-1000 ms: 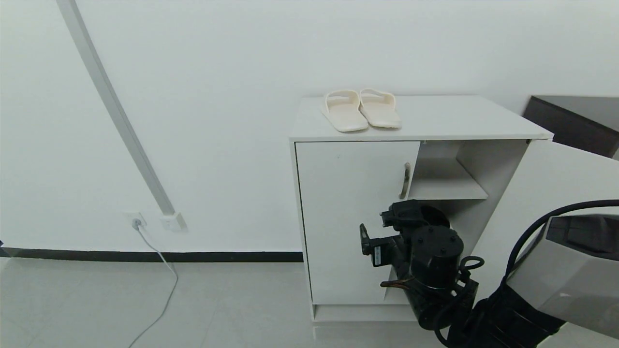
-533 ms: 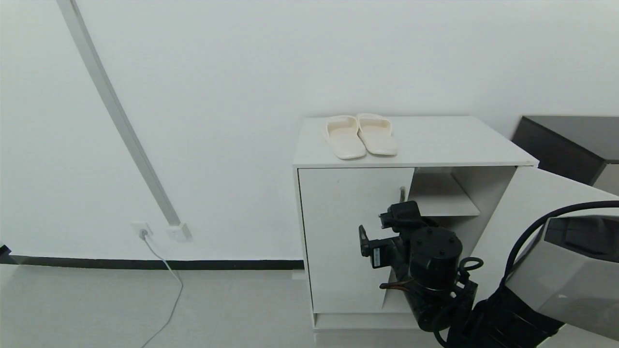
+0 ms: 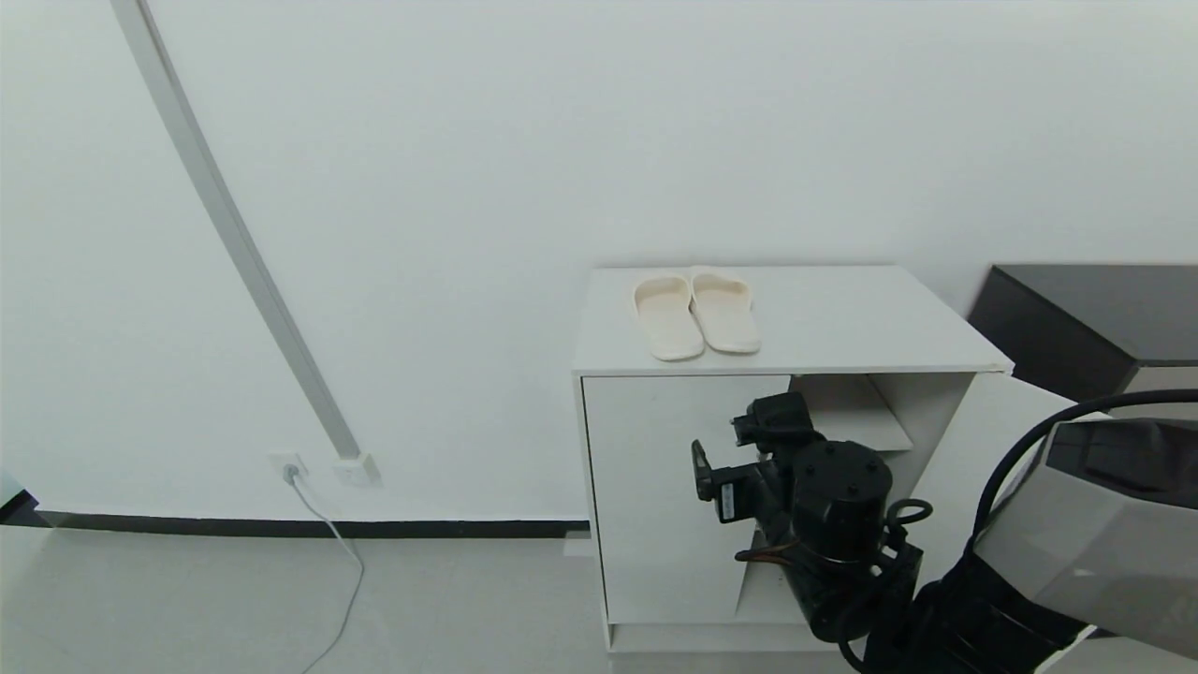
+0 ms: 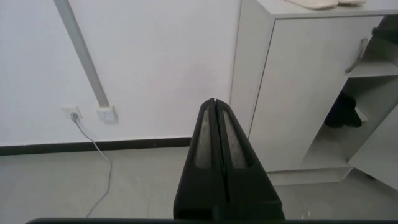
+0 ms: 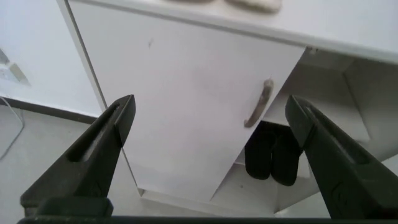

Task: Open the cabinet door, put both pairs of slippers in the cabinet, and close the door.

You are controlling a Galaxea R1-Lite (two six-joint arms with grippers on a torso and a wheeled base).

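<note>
Ahead of the spread right gripper point(image 5: 211, 104), dark slippers point(image 5: 272, 155) sit inside the cabinet point(image 3: 655, 487) — the view has risen toward the cream pair point(image 3: 695, 314) above, likely next; left gripper point(image 4: 215, 106) pinched together.

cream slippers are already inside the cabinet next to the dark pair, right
Not right. The cream slippers are not inside: the head view shows them lying side by side on top of the cabinet. The dark pair is inside, low down behind the open door, as the right wrist view shows.
</note>
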